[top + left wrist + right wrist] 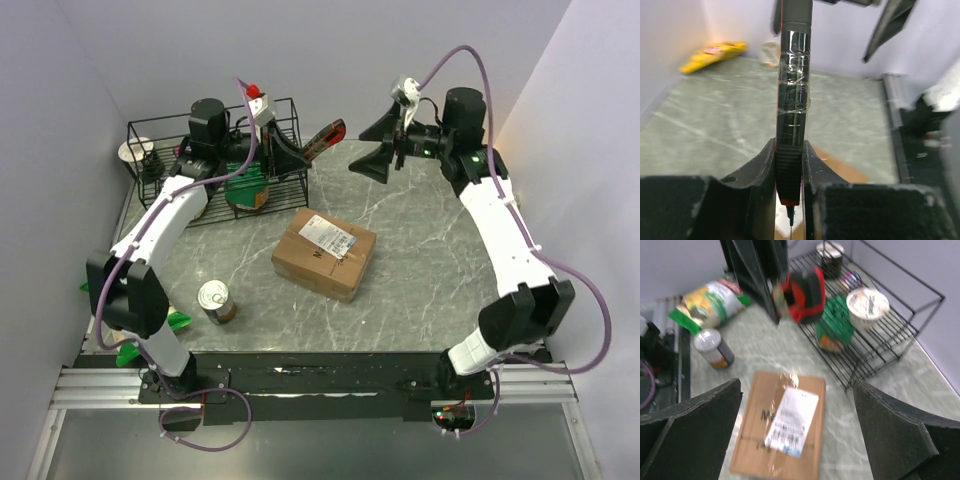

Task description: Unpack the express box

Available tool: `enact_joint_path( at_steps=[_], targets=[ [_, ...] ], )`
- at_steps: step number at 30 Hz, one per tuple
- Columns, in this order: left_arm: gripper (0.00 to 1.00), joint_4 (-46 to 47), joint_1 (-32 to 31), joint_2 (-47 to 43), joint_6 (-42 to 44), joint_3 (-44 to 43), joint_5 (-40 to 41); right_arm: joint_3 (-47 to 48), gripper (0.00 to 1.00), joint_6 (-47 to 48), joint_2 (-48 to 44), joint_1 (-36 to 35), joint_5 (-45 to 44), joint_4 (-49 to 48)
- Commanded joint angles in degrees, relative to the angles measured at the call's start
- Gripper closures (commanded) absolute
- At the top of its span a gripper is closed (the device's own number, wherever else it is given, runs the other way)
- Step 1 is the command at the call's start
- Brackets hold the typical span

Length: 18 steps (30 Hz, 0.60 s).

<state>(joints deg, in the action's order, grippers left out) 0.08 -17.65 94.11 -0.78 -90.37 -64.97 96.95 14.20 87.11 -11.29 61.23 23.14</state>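
Observation:
The express box (324,253), brown cardboard with a white label and clear tape, lies closed in the middle of the table. It also shows in the right wrist view (782,432) and partly in the left wrist view (840,167). My left gripper (300,155) is up in the air beyond the box. It is shut on a red and black cutter (325,140), which shows between its fingers in the left wrist view (792,100). My right gripper (375,150) is open and empty, raised above the far side of the table. Its jaws stand wide apart beyond the box (796,385).
A black wire basket (215,160) at the back left holds a white cup (867,305) and a green packet (832,327). A tin can (215,302) stands front left of the box. Green packets (130,350) lie at the left edge. A yellow packet (712,55) lies by the wall.

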Motion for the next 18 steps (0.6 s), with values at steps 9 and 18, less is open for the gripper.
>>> enact_joint_path(
  at_steps=[9,18],
  targets=[
    [0.99,11.9,0.2,3.8,-18.0,-4.0,-11.5,7.9,0.05,-18.5,9.3,-3.8,6.7,-20.2],
    [0.99,10.7,0.2,7.0,-19.3,-7.7,-11.8,13.0,0.16,-20.5,13.3,-5.9,9.3,-19.8]
  ],
)
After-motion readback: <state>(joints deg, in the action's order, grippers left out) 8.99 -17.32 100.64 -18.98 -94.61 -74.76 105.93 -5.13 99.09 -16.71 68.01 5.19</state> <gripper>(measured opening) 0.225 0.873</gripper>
